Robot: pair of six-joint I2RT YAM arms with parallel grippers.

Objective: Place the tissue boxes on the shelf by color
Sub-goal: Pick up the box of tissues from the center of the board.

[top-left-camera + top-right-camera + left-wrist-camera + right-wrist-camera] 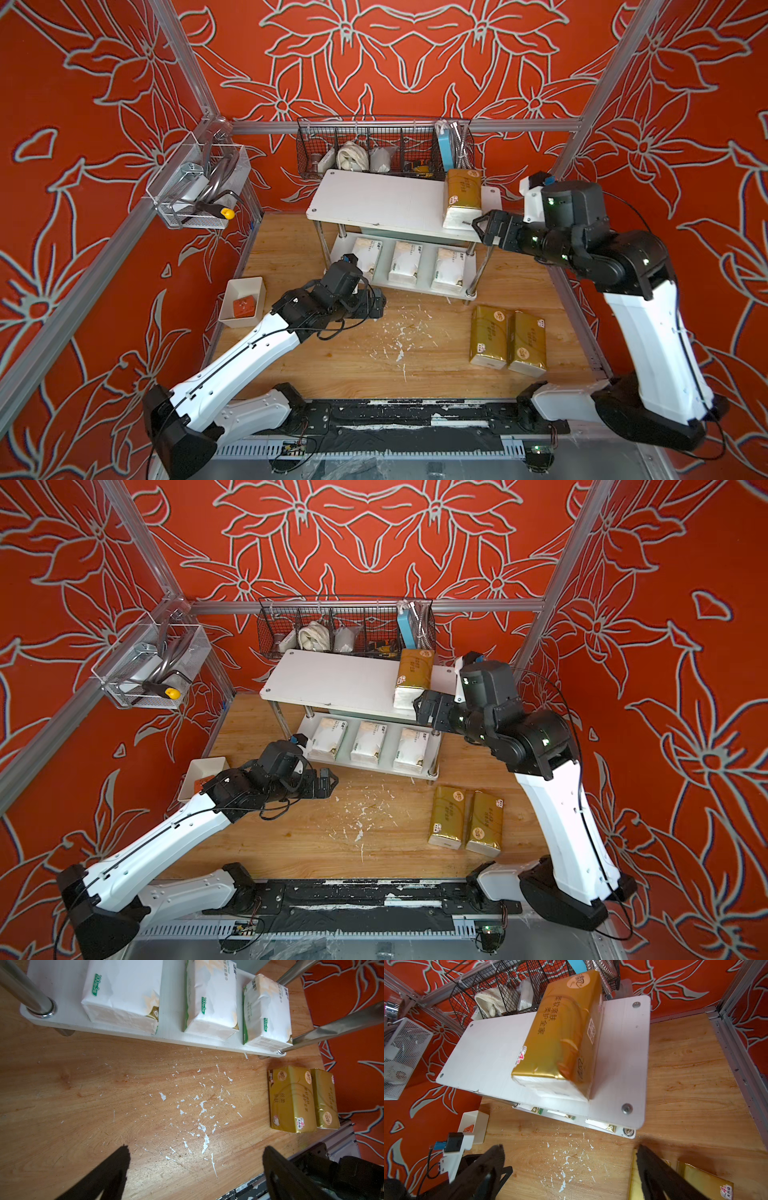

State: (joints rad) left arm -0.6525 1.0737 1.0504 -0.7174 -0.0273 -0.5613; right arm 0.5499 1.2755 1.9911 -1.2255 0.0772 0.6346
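So one gold tissue pack (462, 195) sits up top on the shelf (374, 199), right end, with three white packs (365, 257) (405, 262) (449, 268) lined up on the lower tier. Two more gold packs (489, 340) (528, 345) lie side by side on the wooden table (311, 365).

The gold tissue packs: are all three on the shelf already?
No, only one gold pack sits on the shelf; the other two lie on the wooden table.

Red-orange walls (706, 124) are closing in on three sides, pale flower outlines (345, 29) sprawling across them. Aluminium posts (185, 58) are framing the corners, and a black wire basket (307, 149) is hanging from the back rail (519, 124) while a clear bin (164, 195) is clinging to the left post. The wooden board (324, 365) below is showing white flecks (401, 355) near its middle, soft light lying evenly over it.
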